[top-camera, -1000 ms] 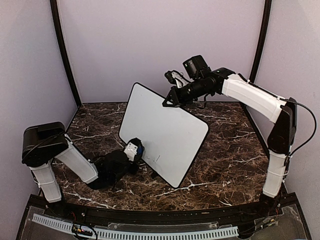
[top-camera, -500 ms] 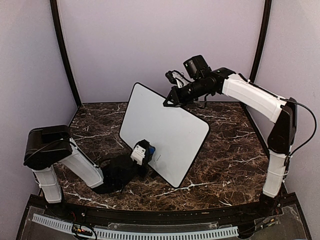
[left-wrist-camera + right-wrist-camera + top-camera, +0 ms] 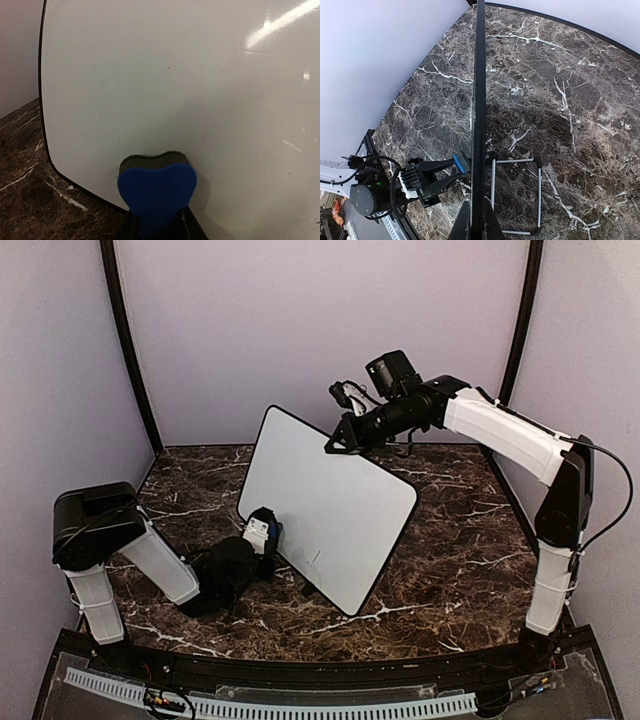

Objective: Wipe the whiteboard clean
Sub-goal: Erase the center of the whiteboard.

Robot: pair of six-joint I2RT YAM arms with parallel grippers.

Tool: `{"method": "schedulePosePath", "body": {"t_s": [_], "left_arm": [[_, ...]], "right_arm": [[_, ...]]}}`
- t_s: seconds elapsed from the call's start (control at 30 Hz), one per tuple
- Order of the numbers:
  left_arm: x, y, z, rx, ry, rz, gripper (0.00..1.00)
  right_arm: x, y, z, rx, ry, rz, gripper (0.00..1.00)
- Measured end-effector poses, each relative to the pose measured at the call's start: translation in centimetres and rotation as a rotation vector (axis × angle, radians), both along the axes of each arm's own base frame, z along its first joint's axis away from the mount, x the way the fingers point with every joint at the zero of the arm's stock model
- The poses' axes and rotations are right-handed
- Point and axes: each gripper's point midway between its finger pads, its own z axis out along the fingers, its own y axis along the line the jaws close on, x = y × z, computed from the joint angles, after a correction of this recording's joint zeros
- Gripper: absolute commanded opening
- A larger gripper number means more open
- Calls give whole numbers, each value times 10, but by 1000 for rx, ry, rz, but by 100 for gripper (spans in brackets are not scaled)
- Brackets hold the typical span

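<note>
The whiteboard (image 3: 335, 495) stands tilted on the marble table, with a faint short mark (image 3: 314, 560) near its lower edge. My left gripper (image 3: 266, 537) is shut on a blue eraser (image 3: 274, 531) and presses it against the board's lower left part. In the left wrist view the eraser (image 3: 156, 190) touches the board (image 3: 175, 75) just above its black edge, with the gripper (image 3: 156, 227) below it. My right gripper (image 3: 342, 439) is shut on the board's top edge. In the right wrist view the gripper (image 3: 472, 222) clamps the board's edge (image 3: 479, 100), and the eraser (image 3: 462, 163) shows beside it.
A wire stand (image 3: 515, 195) props the board from behind. The dark marble table (image 3: 450, 550) is bounded by purple walls and black corner posts (image 3: 128, 350). The left arm (image 3: 160, 565) lies low along the table in front of the board.
My left gripper swept the eraser right along the board's lower part, then back left to the lower left edge. The dark writing there is mostly gone. The right arm has not moved.
</note>
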Motion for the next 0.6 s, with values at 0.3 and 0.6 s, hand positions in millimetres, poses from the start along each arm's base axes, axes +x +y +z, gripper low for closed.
{"method": "schedulePosePath", "body": {"t_s": [0.3, 0.6], "left_arm": [[-17, -29, 5, -14, -5, -102, 0], [-58, -89, 27, -23, -55, -286, 0]], "right_arm": [[1, -1, 0, -7, 0, -6, 0], [3, -4, -1, -18, -1, -21, 0]]}}
